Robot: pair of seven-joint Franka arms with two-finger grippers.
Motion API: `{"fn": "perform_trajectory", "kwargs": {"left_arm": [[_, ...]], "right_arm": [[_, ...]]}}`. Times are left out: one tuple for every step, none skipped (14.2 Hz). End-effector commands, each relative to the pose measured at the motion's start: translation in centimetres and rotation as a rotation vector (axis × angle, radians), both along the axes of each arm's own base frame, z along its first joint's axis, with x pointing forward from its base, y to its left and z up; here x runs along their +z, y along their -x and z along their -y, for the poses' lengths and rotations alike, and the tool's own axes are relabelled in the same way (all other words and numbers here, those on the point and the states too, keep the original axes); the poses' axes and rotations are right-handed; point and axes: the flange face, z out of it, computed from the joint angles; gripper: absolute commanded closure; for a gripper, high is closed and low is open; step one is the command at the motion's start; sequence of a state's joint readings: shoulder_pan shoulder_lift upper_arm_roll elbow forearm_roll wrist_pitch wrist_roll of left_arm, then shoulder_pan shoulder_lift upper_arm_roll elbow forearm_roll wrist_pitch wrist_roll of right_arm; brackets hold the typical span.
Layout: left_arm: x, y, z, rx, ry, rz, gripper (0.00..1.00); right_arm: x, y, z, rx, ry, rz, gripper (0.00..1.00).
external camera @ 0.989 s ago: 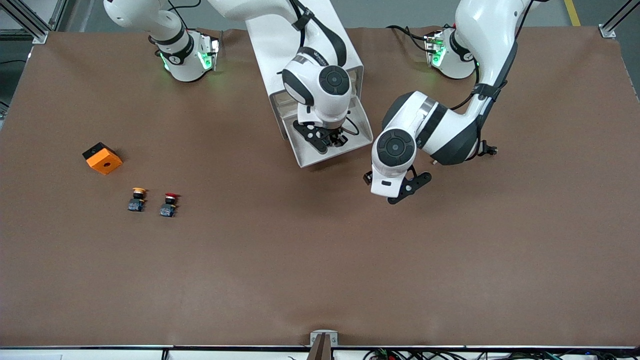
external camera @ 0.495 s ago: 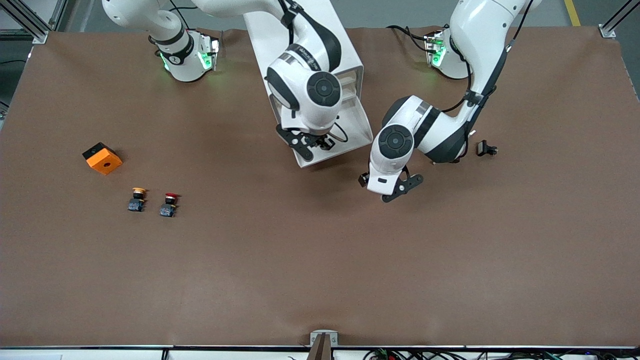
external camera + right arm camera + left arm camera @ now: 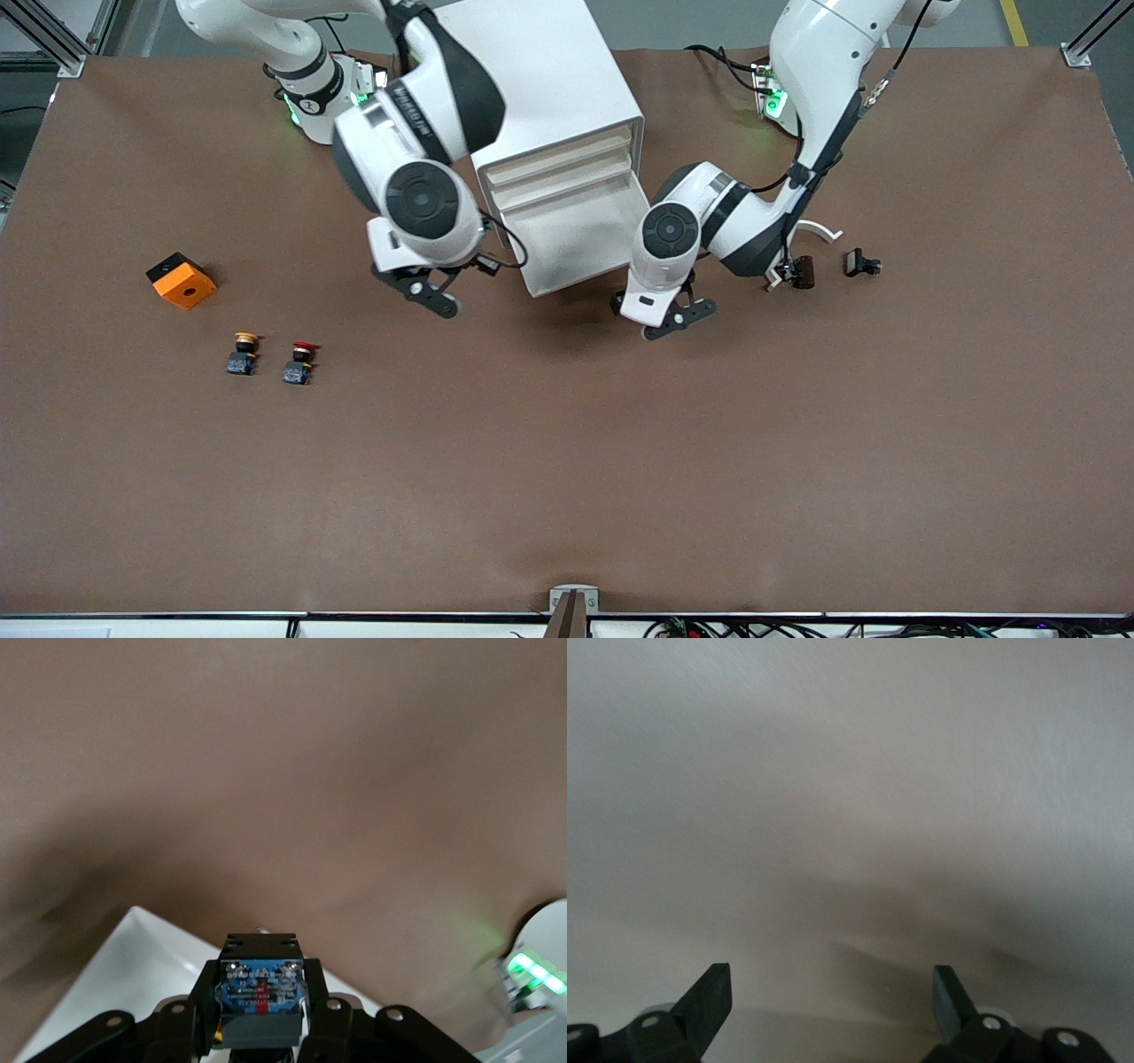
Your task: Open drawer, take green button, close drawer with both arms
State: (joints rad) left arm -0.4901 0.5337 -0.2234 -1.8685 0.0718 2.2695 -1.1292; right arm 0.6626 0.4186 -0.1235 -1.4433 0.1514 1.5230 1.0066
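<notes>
Front view: a white cabinet (image 3: 554,97) stands at the robots' end of the table, its bottom drawer (image 3: 576,239) pulled out toward the camera and looking empty. The right gripper (image 3: 431,290) hangs over bare table at about 8 o'clock from the drawer's front; whatever it carries is hidden here. The left gripper (image 3: 663,317) sits low at about 4 o'clock from the drawer's front corner, much the nearer of the two to the front panel. The drawer's long axis runs roughly 11 to 5 o'clock, so the closing push would likely go toward 11. Yellow-capped (image 3: 244,352) and red-capped (image 3: 299,361) buttons and an orange block (image 3: 181,280) lie toward the right arm's end.

Left wrist view: the left gripper's fingers (image 3: 709,999) are spread apart, holding nothing, facing the bare table top close below.

Right wrist view: the right gripper's fingers (image 3: 186,1014) are clamped on the button (image 3: 260,986), its blue base toward the lens; the cap's colour is hidden. A white cabinet or drawer corner shows below.
</notes>
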Motion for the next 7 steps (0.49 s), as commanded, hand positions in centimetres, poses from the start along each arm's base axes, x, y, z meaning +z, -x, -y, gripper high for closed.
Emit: {"fn": "perform_trajectory", "kwargs": {"left_arm": [[-1.2, 1.3, 1.6, -0.034, 0.011, 0.011, 0.00], [-1.2, 1.9, 2.5, -0.039, 0.030, 0.007, 0.00], [-1.2, 2.6, 3.2, -0.038, 0.045, -0.004, 0.00], [-1.0, 3.0, 3.7, -0.033, 0.058, -0.014, 0.00], [-0.8, 3.5, 4.3, -0.025, 0.073, -0.026, 0.00], [-0.7, 4.3, 5.1, -0.032, 0.082, -0.036, 0.00], [-0.9, 5.2, 5.6, -0.033, 0.082, -0.046, 0.00]], "right_arm": [[0.7, -1.6, 4.5, 0.084, -0.062, -0.037, 0.90], [0.6, -2.3, 6.1, 0.104, -0.077, -0.043, 0.90], [0.3, -3.1, 7.8, 0.130, -0.096, -0.052, 0.90], [0.0, -3.6, 9.3, 0.160, -0.107, -0.056, 0.90], [-0.2, -4.2, 10.8, 0.202, -0.106, -0.053, 0.90], [-0.4, -4.7, 12.1, 0.233, -0.108, -0.050, 0.90], [-0.9, -5.1, 13.3, 0.254, -0.121, -0.051, 0.90]]}}
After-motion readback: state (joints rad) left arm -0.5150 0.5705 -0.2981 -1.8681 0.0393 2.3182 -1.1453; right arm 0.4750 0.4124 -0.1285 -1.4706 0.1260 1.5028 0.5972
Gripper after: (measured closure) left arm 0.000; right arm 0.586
